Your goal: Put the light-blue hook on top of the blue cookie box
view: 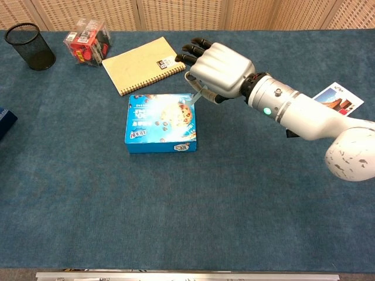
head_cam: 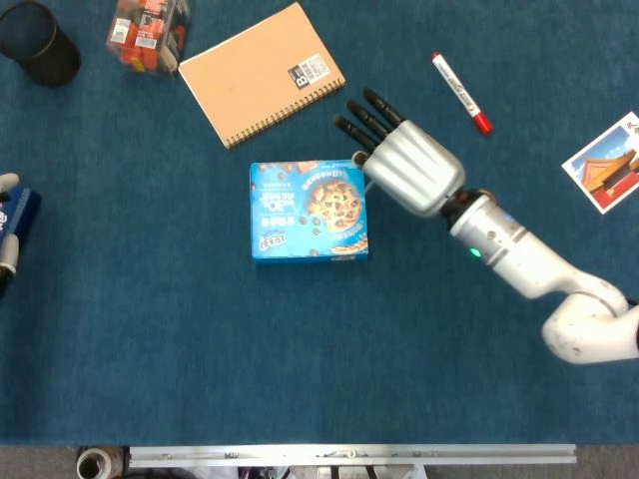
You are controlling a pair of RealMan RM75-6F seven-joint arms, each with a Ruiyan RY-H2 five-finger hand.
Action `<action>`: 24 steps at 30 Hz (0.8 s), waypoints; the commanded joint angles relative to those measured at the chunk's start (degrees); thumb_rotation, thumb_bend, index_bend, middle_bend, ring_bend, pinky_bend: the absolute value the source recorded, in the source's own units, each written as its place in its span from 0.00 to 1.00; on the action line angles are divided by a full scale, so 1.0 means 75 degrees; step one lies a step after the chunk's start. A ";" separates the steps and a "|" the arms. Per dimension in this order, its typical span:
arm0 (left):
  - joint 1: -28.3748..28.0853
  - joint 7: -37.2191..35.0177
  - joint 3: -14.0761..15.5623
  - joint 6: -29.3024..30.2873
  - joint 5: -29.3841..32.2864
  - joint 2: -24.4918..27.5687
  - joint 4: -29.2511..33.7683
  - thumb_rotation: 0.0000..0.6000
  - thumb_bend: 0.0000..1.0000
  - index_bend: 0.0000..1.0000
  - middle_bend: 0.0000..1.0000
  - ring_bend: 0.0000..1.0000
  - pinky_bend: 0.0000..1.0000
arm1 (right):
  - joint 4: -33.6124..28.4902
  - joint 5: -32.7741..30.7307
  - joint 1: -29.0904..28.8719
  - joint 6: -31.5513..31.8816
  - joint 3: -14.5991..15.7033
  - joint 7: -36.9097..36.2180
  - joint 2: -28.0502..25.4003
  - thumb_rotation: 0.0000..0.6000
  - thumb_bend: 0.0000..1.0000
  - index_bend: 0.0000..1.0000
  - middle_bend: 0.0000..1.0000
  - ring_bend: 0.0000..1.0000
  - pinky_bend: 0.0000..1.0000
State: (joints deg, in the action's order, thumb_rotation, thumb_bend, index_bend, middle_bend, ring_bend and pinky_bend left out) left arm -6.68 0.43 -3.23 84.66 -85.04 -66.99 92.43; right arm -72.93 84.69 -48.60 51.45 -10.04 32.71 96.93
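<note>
A: Where is the small light-blue plastic hook (view: 196, 98) seen?

B: It is held under the silver right hand (view: 218, 69), pinched by the pale-covered thumb and finger. It hangs at the top right corner of the flat blue cookie box (head_cam: 309, 211), with its tip just over that corner. From the head view, only a tiny pale bit of it can be seen by the box edge.

A: Is the job done?

B: Not yet. The hook is lifted off the table and carried up to the box, so that part looks done. It is not laid on the lid yet. It looks like it must be brought a little more over the middle of the box, put down, and let go.

A: What about the left hand?

B: Only a small pale bit of the left hand (head_cam: 8, 225) is seen, far to the left of the box. It cannot be told if it is closed or spread.

A: What else is seen near the box?

B: A tan spiral notebook (head_cam: 262, 73) lies just behind the box. A red and white marker pen (head_cam: 460, 93) lies behind and to the right. A picture card (head_cam: 606, 163) is far to the right. A black mesh cup (view: 30, 46) and a clear pack of red things (view: 88, 42) are seen far behind, to the left.
</note>
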 commanded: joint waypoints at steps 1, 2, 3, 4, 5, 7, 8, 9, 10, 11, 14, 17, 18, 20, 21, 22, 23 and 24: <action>-0.0001 0.0008 -0.0004 -0.0002 0.0008 0.0003 0.0002 1.00 0.43 0.22 0.35 0.29 0.25 | 0.0136 -0.0179 -0.0130 -0.0113 -0.0091 0.0046 0.0196 1.00 0.41 0.59 0.14 0.00 0.00; -0.0001 0.0009 -0.0008 -0.0001 0.0012 0.0004 0.0004 1.00 0.43 0.22 0.35 0.29 0.25 | 0.0169 -0.0243 -0.0161 -0.0135 -0.0120 0.0044 0.0260 1.00 0.41 0.59 0.14 0.00 0.00; 0.0000 0.0010 -0.0010 -0.0003 0.0020 0.0005 0.0006 1.00 0.43 0.22 0.35 0.29 0.25 | 0.0213 -0.0326 -0.0208 -0.0163 -0.0165 0.0033 0.0346 1.00 0.41 0.59 0.14 0.00 0.00; -0.0001 0.0014 -0.0011 -0.0009 0.0027 0.0005 0.0006 1.00 0.43 0.22 0.35 0.29 0.25 | 0.0246 -0.0386 -0.0241 -0.0178 -0.0197 0.0032 0.0409 1.00 0.41 0.59 0.14 0.00 0.00; 0.0000 0.0019 -0.0011 -0.0012 0.0033 0.0005 0.0006 1.00 0.43 0.22 0.35 0.29 0.25 | 0.0277 -0.0443 -0.0275 -0.0193 -0.0227 0.0033 0.0470 1.00 0.41 0.59 0.14 0.00 0.00; 0.0002 0.0022 -0.0007 -0.0022 0.0041 0.0006 0.0008 1.00 0.43 0.22 0.35 0.29 0.25 | 0.0331 -0.0586 -0.0349 -0.0240 -0.0289 0.0040 0.0603 1.00 0.41 0.59 0.14 0.00 0.00; 0.0004 0.0022 -0.0005 -0.0023 0.0043 0.0009 0.0009 1.00 0.43 0.22 0.35 0.29 0.25 | 0.0351 -0.0648 -0.0381 -0.0264 -0.0313 0.0054 0.0652 1.00 0.41 0.59 0.14 0.00 0.00; 0.0008 0.0024 -0.0003 -0.0016 0.0040 0.0013 0.0009 1.00 0.43 0.22 0.35 0.29 0.25 | 0.0373 -0.0736 -0.0425 -0.0300 -0.0345 0.0079 0.0715 1.00 0.41 0.59 0.14 0.00 0.00; 0.0012 0.0024 -0.0003 -0.0011 0.0040 0.0017 0.0012 1.00 0.43 0.22 0.35 0.29 0.25 | 0.0386 -0.0806 -0.0460 -0.0338 -0.0367 0.0103 0.0757 1.00 0.41 0.59 0.14 0.00 0.00; 0.0015 0.0021 -0.0004 -0.0007 0.0041 0.0019 0.0012 1.00 0.43 0.22 0.35 0.29 0.25 | 0.0396 -0.0879 -0.0494 -0.0373 -0.0392 0.0125 0.0799 1.00 0.41 0.59 0.14 0.00 0.00; 0.0022 0.0009 -0.0007 0.0004 0.0045 0.0018 -0.0005 1.00 0.43 0.22 0.35 0.29 0.25 | 0.0431 -0.1236 -0.0622 -0.0595 -0.0495 0.0177 0.0943 1.00 0.41 0.59 0.14 0.00 0.00; 0.0028 -0.0006 -0.0015 0.0006 0.0064 0.0006 -0.0020 1.00 0.43 0.22 0.35 0.29 0.25 | 0.0494 -0.1563 -0.0801 -0.0763 -0.0604 0.0368 0.1112 1.00 0.41 0.59 0.14 0.00 0.00; 0.0029 -0.0010 -0.0016 0.0005 0.0068 0.0003 -0.0026 1.00 0.43 0.22 0.35 0.29 0.25 | 0.0503 -0.1664 -0.0854 -0.0804 -0.0641 0.0418 0.1164 1.00 0.41 0.59 0.14 0.00 0.00; 0.0031 -0.0019 -0.0021 0.0007 0.0077 0.0002 -0.0033 1.00 0.43 0.22 0.35 0.29 0.25 | 0.0542 -0.1857 -0.0978 -0.0870 -0.0713 0.0518 0.1277 1.00 0.41 0.59 0.14 0.00 0.00; 0.0038 -0.0032 -0.0023 0.0017 0.0079 0.0000 -0.0035 1.00 0.43 0.22 0.35 0.29 0.25 | 0.0573 -0.1947 -0.1045 -0.0901 -0.0742 0.0555 0.1334 1.00 0.41 0.59 0.14 0.00 0.00; 0.0042 -0.0043 -0.0025 0.0024 0.0082 -0.0001 -0.0039 1.00 0.43 0.22 0.35 0.29 0.25 | 0.0598 -0.2014 -0.1091 -0.0922 -0.0765 0.0570 0.1378 1.00 0.41 0.59 0.14 0.00 0.00; 0.0047 -0.0050 -0.0026 0.0026 0.0088 -0.0003 -0.0044 1.00 0.43 0.22 0.35 0.29 0.25 | 0.0627 -0.2079 -0.1137 -0.0939 -0.0787 0.0586 0.1420 1.00 0.41 0.59 0.14 0.00 0.00; 0.0051 -0.0048 -0.0024 0.0018 0.0102 -0.0003 -0.0054 1.00 0.43 0.22 0.35 0.29 0.25 | 0.0673 -0.2160 -0.1197 -0.0962 -0.0806 0.0617 0.1475 1.00 0.41 0.59 0.14 0.00 0.00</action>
State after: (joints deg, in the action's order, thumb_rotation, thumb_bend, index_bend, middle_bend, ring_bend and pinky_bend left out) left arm -6.31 0.07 -3.42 84.81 -84.31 -67.01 92.04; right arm -68.25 68.97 -57.16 44.52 -15.81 37.02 107.57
